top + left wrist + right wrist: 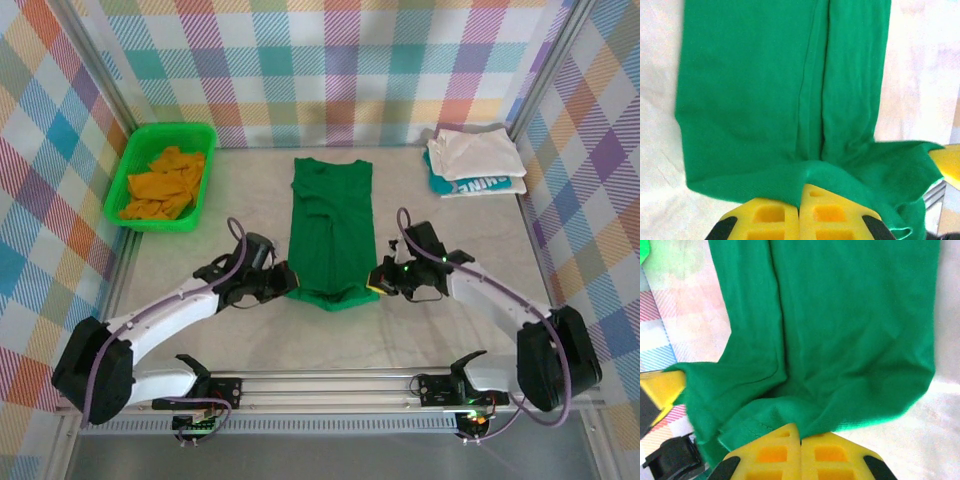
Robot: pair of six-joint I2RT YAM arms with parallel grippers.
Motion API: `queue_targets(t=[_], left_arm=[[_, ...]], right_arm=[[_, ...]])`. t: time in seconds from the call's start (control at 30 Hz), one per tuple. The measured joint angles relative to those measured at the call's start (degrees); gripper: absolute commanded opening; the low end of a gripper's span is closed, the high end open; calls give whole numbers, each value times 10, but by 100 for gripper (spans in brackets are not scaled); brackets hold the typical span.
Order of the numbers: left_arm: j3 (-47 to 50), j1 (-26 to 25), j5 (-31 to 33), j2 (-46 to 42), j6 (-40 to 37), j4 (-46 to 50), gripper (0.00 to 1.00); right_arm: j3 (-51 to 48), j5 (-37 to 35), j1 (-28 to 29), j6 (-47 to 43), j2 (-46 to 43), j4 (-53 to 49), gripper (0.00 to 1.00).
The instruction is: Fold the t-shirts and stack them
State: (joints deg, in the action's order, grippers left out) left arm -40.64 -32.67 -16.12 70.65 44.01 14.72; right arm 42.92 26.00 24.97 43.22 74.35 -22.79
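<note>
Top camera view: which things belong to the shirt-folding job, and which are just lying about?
Job: green t-shirt, its near hem pinched by the left claw and right claw; orange t-shirt in the basket; white t-shirt atop the teal t-shirt.
Lying about: the basket itself.

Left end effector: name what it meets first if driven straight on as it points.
The left end effector is shut on the dark green t-shirt, so cloth first; probably the table beyond, depth unclear.
</note>
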Motion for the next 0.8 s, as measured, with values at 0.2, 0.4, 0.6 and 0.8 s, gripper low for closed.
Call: queue_targets(t=[0.2, 0.4, 0.6, 0.8], left_arm=[[-130, 52, -3, 107, -65, 0, 0], [-246, 82, 1, 219, -136, 23, 0], [-335, 96, 22, 308, -188, 52, 0], [-373, 111, 24, 370, -210, 72, 0]], right_arm=[[115, -13, -36, -38, 94, 0, 0], [200, -30, -66, -69, 192, 10, 0], [263, -47, -77, -86, 277, 19, 0], [303, -49, -82, -86, 320, 26, 0]])
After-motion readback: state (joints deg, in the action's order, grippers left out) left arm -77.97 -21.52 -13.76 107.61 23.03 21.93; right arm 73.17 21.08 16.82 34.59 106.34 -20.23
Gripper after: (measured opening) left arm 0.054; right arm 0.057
